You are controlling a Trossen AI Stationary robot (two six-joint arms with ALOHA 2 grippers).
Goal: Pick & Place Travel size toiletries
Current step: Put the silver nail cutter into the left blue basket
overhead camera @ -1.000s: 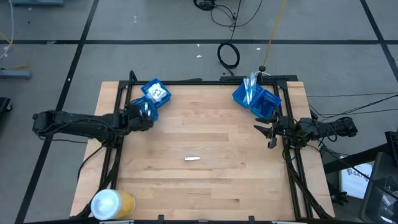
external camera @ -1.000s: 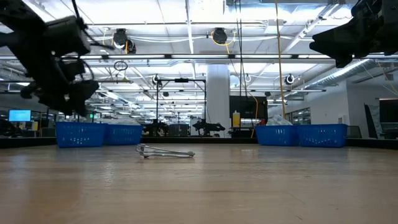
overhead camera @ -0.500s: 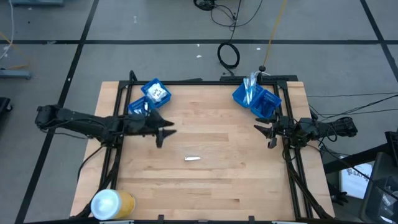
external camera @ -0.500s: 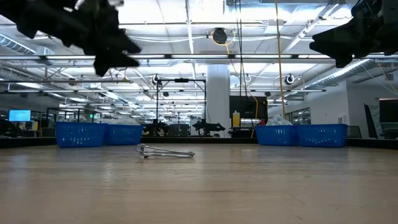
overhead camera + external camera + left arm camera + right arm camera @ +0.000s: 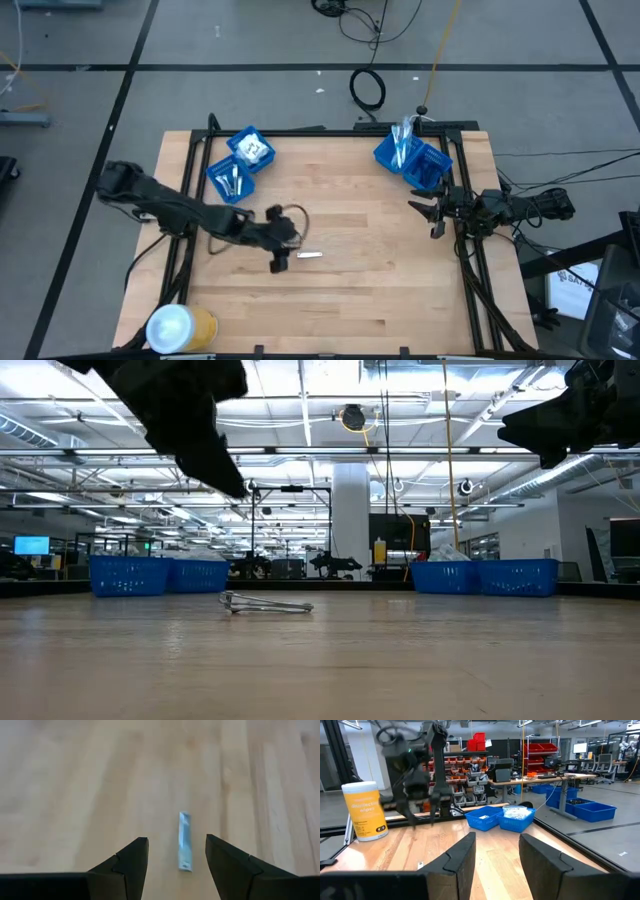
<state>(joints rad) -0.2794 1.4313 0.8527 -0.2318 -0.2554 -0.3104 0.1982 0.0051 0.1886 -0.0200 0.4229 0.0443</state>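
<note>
Both arms I operate are matte black, built from jointed tubular links. A thin black cable loops beside the left gripper [image 5: 283, 252]. Its fingers [image 5: 125, 870] are dark, angular wedges with flat inner faces. The right gripper [image 5: 427, 215] has the same black wedge-shaped fingers [image 5: 457, 860].

Small silver nail clipper lies flat mid-table, alone on the wood
</note>
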